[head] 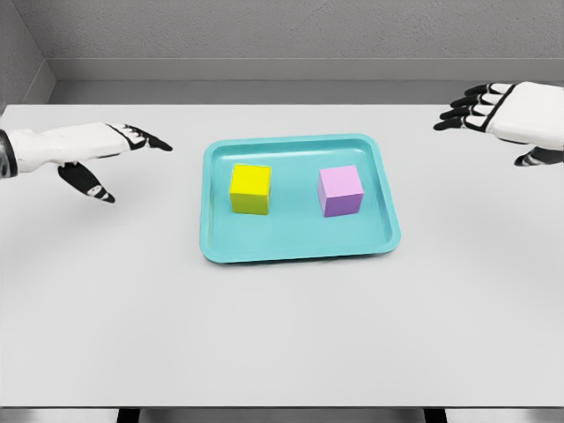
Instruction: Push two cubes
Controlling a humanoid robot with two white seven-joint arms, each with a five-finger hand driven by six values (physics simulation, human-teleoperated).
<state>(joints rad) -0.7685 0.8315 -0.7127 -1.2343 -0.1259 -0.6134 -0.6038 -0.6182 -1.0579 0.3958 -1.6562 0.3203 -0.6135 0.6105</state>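
A yellow cube (250, 189) sits on the left half of a teal tray (298, 245) in the middle of the table. On the tray's right half stands a pink cube (340, 190), a short gap away from the yellow one. My left hand (119, 157) hovers left of the tray, fingers stretched toward it and thumb hanging down, holding nothing. Far right and further back, my right hand (490, 119) floats with its fingers spread, well clear of the pink cube.
The white table (282, 335) stretches wide around the tray. A grey wall runs along its far edge, and the front edge lies at the bottom of the picture.
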